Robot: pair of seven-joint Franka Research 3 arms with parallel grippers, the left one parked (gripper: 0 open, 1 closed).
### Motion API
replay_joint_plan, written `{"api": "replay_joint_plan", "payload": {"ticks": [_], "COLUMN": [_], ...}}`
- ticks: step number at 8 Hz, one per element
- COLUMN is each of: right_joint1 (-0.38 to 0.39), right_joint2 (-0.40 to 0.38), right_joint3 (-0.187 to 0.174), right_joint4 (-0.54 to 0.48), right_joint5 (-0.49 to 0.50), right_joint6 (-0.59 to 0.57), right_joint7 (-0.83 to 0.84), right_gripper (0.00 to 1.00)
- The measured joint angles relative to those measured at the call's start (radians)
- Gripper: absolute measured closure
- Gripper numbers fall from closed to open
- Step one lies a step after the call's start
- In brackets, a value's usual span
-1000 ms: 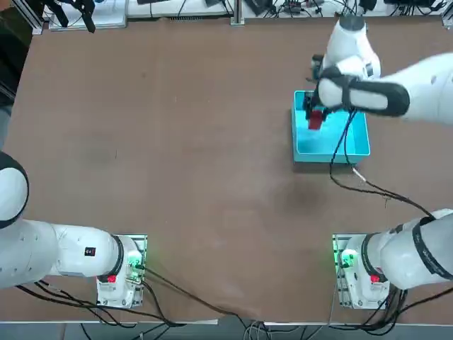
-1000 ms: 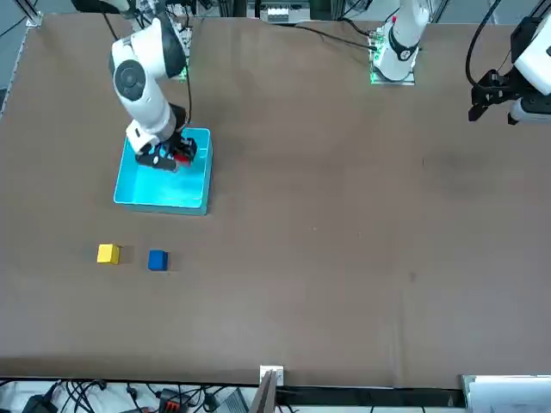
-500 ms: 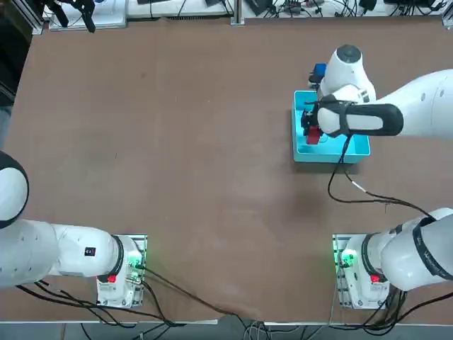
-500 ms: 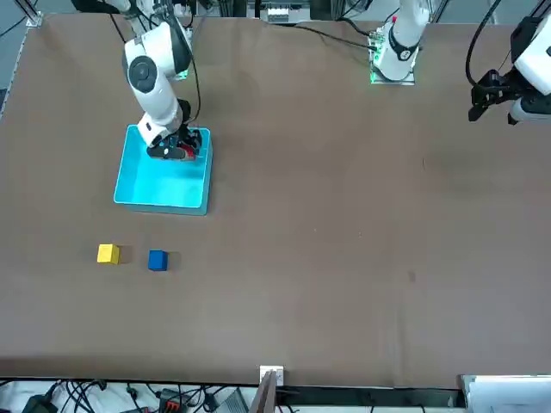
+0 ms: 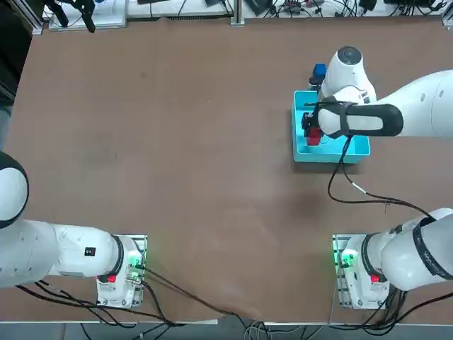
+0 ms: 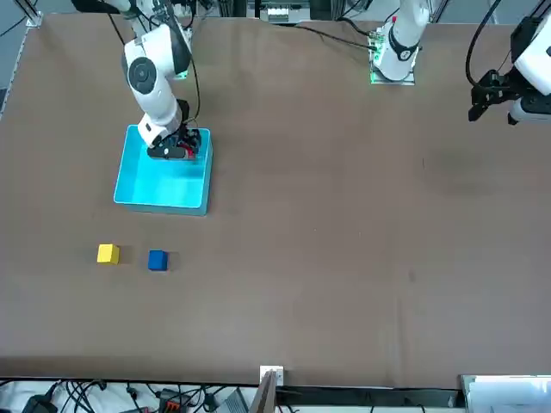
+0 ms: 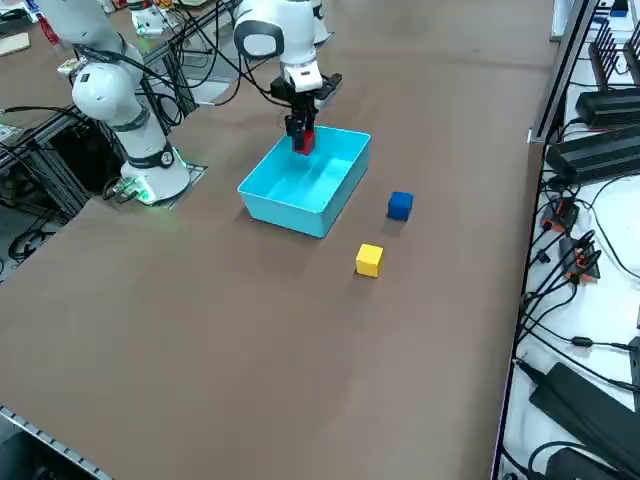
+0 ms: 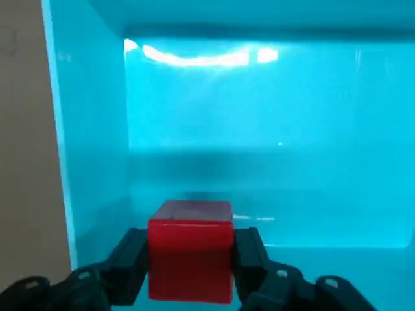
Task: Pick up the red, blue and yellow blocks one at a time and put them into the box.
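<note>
My right gripper (image 8: 192, 249) holds 1 red block (image 8: 190, 269), 1 finger closed on each of 2 opposite sides, within the outline of the box (image 7: 282, 212); contact with the box's floor cannot be confirmed. Handling, as judged: light, stiff, not fragile, slightly slippery; mid-height on 2 flat parallel faces is the proper hold. Orientation: upright, faces roughly square to the box's walls; a cube, so 0 long axes. The blue block (image 7: 400, 206) and yellow block (image 7: 369, 261) lie outside the box.
</note>
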Motion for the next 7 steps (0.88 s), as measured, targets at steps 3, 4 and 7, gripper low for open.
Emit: {"api": "replay_joint_plan", "payload": {"ticks": [3, 4, 7], "right_joint1": [-0.005, -0.010, -0.118], "right_joint2": [-0.004, -0.010, 0.014], "right_joint3": [-0.006, -0.009, -0.016], "right_joint4": [0.005, 0.019, 0.172], "right_joint5": [0.000, 0.000, 0.000], "right_joint6": [-0.002, -0.003, -0.019], "right_joint7": [-0.003, -0.013, -0.144], "right_gripper": [0.00, 0.00, 0.00]}}
